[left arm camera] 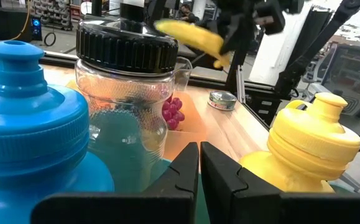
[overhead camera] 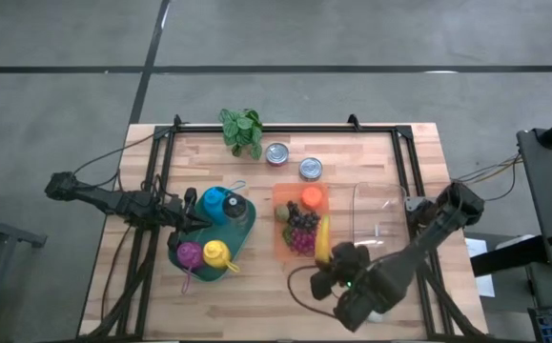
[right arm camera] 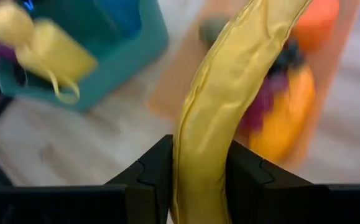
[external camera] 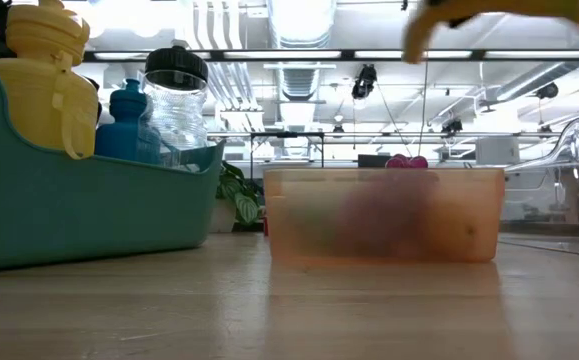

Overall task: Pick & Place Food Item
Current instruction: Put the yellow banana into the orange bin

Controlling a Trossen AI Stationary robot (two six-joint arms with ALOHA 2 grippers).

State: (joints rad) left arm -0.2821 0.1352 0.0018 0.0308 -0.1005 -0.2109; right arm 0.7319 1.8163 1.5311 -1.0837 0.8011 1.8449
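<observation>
While the banana hangs clamped above the desk, things stand as follows, nearest first.

Right gripper [overhead camera: 337,272]: lower centre-right of the high view, its fingers closed on the banana and partly spread by its width.

Banana [right arm camera: 220,106]: held near one end between the two dark fingers; in the high view it lies over the right edge of the orange tray, off the desk surface.

Orange tray [overhead camera: 283,250]: centre of the high view, on the desk; it holds grapes [overhead camera: 300,221], an orange fruit [overhead camera: 312,197] and other food I cannot name.

Clear container [overhead camera: 378,217]: just right of the tray, apparently empty.

Teal bin [overhead camera: 242,238]: left of the tray, holding the blue bottle [overhead camera: 216,201], the yellow bottle [overhead camera: 216,253], a black-lidded clear jar [left arm camera: 127,46] and a purple item.

Left gripper [left arm camera: 199,163]: at the teal bin's left side, fingers shut on nothing, waiting.

Cans [overhead camera: 276,153]: two, upper centre, beside a small plant [overhead camera: 242,130].

Stage, as I judge it: banana lifted, placement not yet done; which container is meant I cannot tell.

Risk: the grip sits toward one end, so the long free part could swing or slip during travel.

Risk: a low carry could catch the tray's rim or the clear container's wall and shove it.
</observation>
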